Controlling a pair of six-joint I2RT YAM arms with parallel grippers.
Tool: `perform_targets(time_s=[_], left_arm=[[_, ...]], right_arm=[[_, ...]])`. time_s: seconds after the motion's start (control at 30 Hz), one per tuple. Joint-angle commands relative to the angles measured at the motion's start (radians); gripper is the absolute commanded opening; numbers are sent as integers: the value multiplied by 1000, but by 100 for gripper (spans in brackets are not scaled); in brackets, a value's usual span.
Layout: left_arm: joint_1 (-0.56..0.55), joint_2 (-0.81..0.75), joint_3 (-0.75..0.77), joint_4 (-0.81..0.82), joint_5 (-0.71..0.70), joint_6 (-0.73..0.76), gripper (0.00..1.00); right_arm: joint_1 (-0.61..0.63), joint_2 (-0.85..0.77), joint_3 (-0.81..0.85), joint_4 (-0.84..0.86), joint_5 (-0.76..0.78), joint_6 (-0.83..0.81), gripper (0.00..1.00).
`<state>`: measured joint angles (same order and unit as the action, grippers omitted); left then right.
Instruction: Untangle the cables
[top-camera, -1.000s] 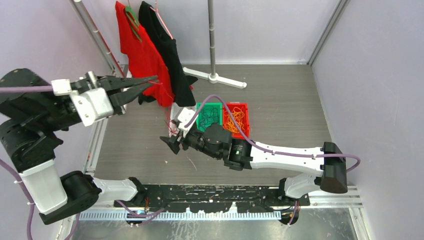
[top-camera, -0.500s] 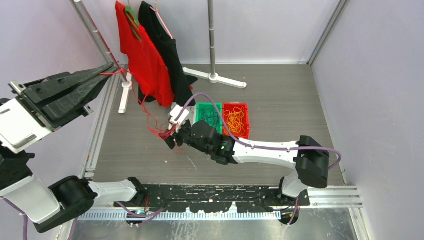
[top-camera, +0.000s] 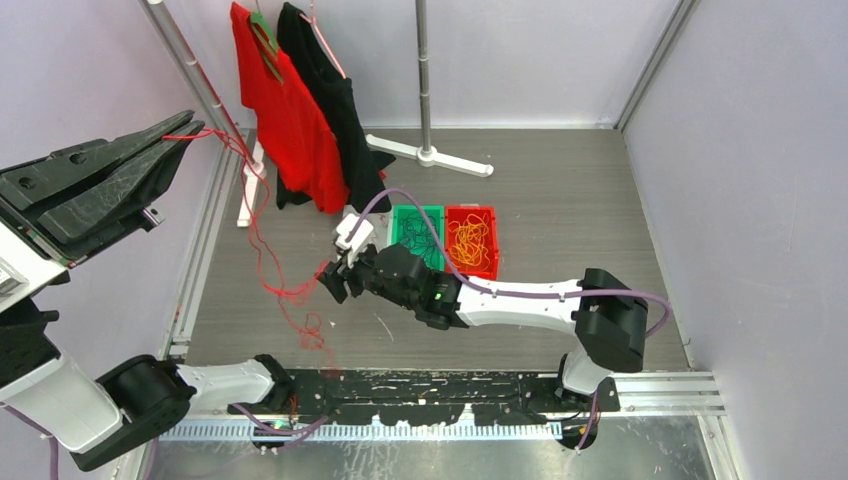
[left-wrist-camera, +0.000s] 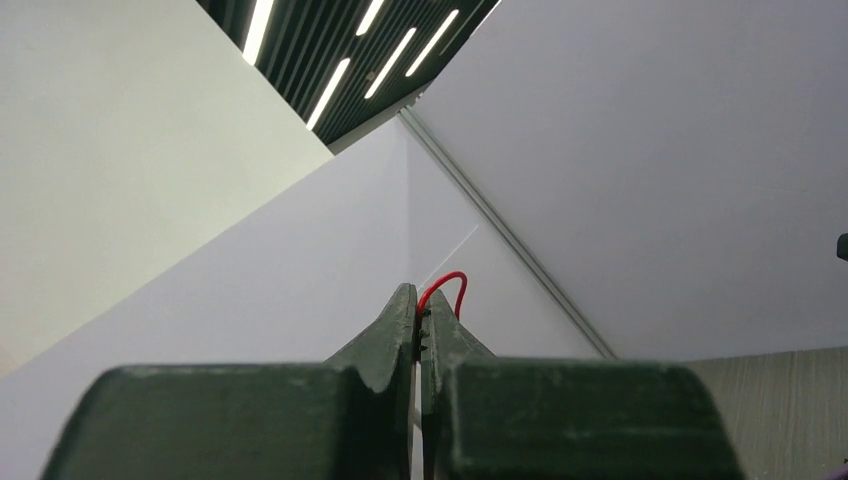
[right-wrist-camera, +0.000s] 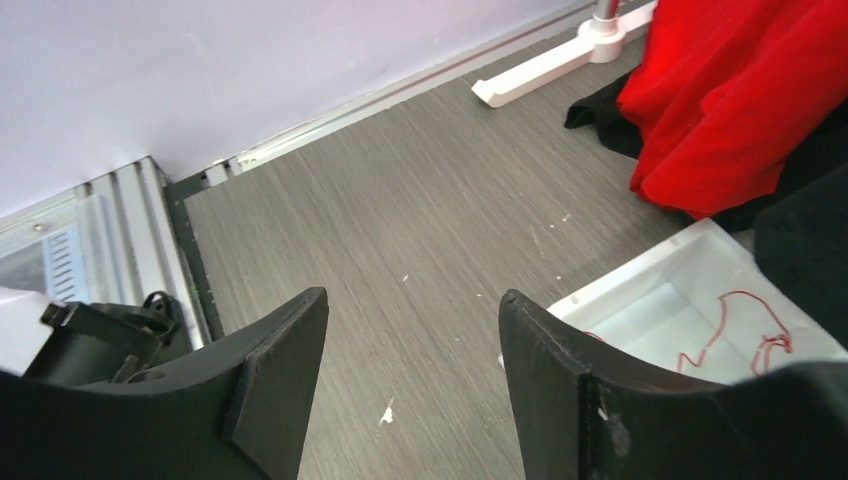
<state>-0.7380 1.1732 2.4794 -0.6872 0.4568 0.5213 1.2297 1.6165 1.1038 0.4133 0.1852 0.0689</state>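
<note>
My left tool (top-camera: 184, 134) sits high in the upper left of the overhead frame, pressed together on the red cable (top-camera: 285, 292). The left wrist view shows a small red loop poking out past the pinched tips. From there the red cable hangs down to a loose tangle on the table (top-camera: 560, 200), left of centre. Just right of that tangle my right tool (top-camera: 333, 282) hovers, spread, with nothing between its fingers. Further right, the green bin (top-camera: 417, 208) holds the dark cable (top-camera: 420, 235). The red bin (top-camera: 470, 209), touching it, holds the orange-yellow cable (top-camera: 470, 242).
</note>
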Motion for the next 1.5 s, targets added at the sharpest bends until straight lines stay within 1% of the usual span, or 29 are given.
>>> perform_targets(time_s=[0.0, 0.07, 0.13, 0.37, 0.5, 0.57, 0.67, 0.8, 0.9, 0.97, 1.1, 1.2, 1.27, 1.3, 1.4, 1.47], left_arm=[[20, -14, -13, 64, 17, -22, 0], [26, -21, -35, 64, 17, -15, 0], [31, -33, -61, 64, 19, -5, 0], [37, -44, -95, 48, 32, -1, 0], [38, -36, -93, 54, 35, 4, 0], [40, -32, -94, 57, 32, 13, 0], [44, -34, -113, 71, 3, 51, 0], [45, -43, -140, 106, -50, 86, 0], [46, -44, -138, 89, -54, 106, 0], [46, -43, -146, 71, -87, 131, 0], [48, -51, -213, 45, -161, 202, 0], [46, -46, -238, 23, -208, 235, 0], [47, -36, -247, 18, -246, 248, 0], [47, -34, -255, 18, -260, 256, 0], [46, -36, -287, 16, -298, 285, 0], [47, -33, -304, 2, -332, 301, 0]], right_arm=[[17, -13, -29, 111, -90, 61, 68], [28, -17, -49, 120, -122, 79, 69], [38, -33, -83, 129, -109, 89, 69], [41, -182, -323, 256, -89, 176, 71], [41, -241, -379, 262, -63, 186, 72], [43, -247, -385, 253, -76, 189, 72], [64, -189, -344, 220, -136, 197, 74], [134, 2, -223, 122, -239, 166, 75], [170, 118, -159, 75, -296, 141, 75], [176, 181, -131, 57, -337, 147, 74], [177, 234, -85, -1, -369, 153, 69], [176, 245, -40, -107, -400, 117, 63], [175, 262, -18, -177, -395, 106, 54], [175, 264, -21, -181, -386, 106, 50], [164, 256, -49, -146, -341, 127, 32], [152, 249, -67, -121, -326, 147, 22]])
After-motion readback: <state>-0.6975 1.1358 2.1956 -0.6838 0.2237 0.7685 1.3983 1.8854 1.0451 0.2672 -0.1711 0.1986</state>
